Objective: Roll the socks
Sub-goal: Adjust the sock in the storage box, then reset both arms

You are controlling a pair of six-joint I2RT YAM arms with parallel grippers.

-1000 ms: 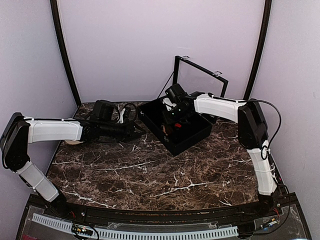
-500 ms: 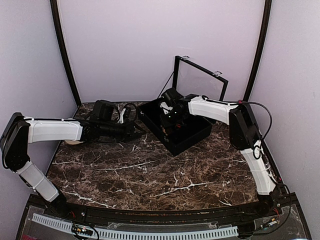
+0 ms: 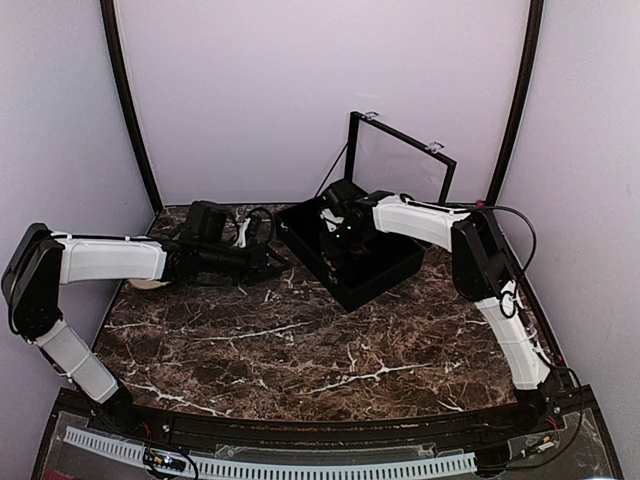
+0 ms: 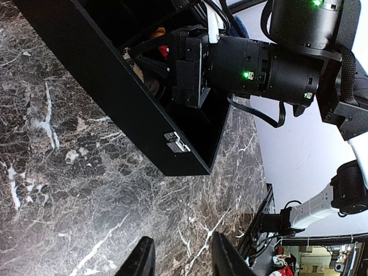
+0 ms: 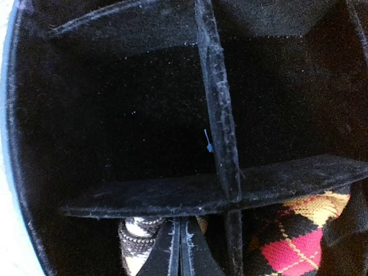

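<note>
Right jaws, pressed together, half cover the tan sock [image 5: 135, 233].

Brown marble table [image 3: 300, 340], white veins. Black box [image 3: 385, 283] at 1 o'clock on it, sitting skewed to the table edges. Its black-framed clear lid [image 3: 405, 138] stands open on the box's 1 o'clock side. Fuzzy black dividers [image 5: 218, 115] cross inside, making compartments. Metal latch [image 4: 175, 142] on the outer wall. White slotted cable duct [image 3: 300, 466] along the 6 o'clock edge. Pale lilac walls [image 3: 300, 90].
</note>
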